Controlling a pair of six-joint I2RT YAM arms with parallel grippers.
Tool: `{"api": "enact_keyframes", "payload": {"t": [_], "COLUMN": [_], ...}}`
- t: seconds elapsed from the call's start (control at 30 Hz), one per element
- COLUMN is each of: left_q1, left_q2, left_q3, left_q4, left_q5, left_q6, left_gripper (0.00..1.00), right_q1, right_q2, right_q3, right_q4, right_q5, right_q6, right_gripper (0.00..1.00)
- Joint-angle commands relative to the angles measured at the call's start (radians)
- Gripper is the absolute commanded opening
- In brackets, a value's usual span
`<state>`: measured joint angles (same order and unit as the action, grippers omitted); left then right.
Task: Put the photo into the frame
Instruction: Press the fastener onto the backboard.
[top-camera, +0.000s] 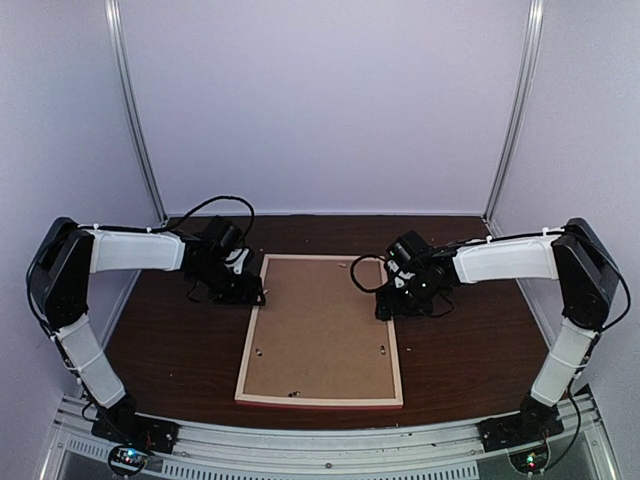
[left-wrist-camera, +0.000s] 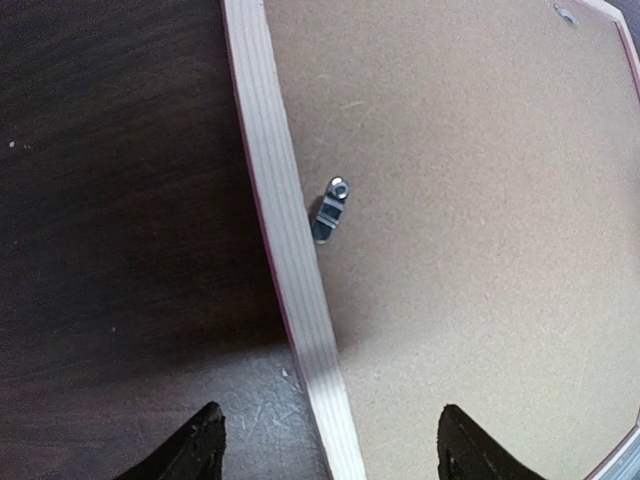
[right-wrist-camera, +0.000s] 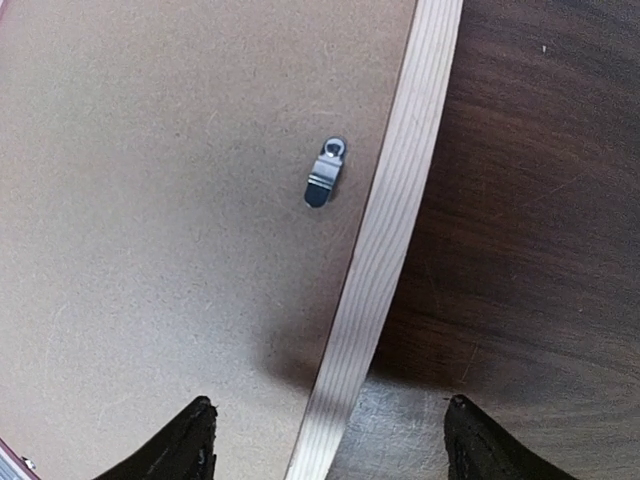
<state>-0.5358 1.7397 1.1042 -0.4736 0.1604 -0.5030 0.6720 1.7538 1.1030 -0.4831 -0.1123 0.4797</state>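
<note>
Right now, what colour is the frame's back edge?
The frame edge is pale, grained wood; best in right wrist view.

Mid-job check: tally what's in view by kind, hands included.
Frame: 1
Backing board: 1
Metal clips: at least 3, left-edge clip, right-edge clip and front-edge clip
Hands: 2, left hand and right hand, both open
Total: at least 7

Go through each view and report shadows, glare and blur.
Top external: even, soft light, mild blur, no glare on the frame. Left wrist: clip sharp; pale sheen on the table by the dark fingertips. Right wrist: sharp too, soft shadow on the backing board beside the frame.
</note>
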Motion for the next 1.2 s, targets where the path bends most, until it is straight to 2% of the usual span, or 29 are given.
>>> {"api": "enact_keyframes", "payload": {"t": [0.0,0.33,0.73,1.17], "left_q1": [0.002,0.003,0.004,0.002], "left_q2": [0.007,0.062,0.234,0.407], "left_q3": [0.002,0.067,0.269,0.457], "left_q4": [0.002,-0.032,-0.054,-0.096], "left_q5": [0.014,-0.005,-0.079,-0.203], "left_q6": [0.007,0.028,0.044,-0.023], "left_gripper": [0.74,0.74,0.75,0.77], "right_q1": [-0.003,-0.003,-0.004,-0.015], "right_q2": [-0.028,0.024,0.074,0.219], "right_q3": [-0.022,-0.030,0.024,0.204], "right_q4": [0.048,0.085,0.109,0.092], "right_q5": [-0.024,-0.034,-0.006,0.107], "right_q6": [0.025,0.031,0.029,0.055], "right_gripper": [0.78,0.71,0.79,0.83]}}
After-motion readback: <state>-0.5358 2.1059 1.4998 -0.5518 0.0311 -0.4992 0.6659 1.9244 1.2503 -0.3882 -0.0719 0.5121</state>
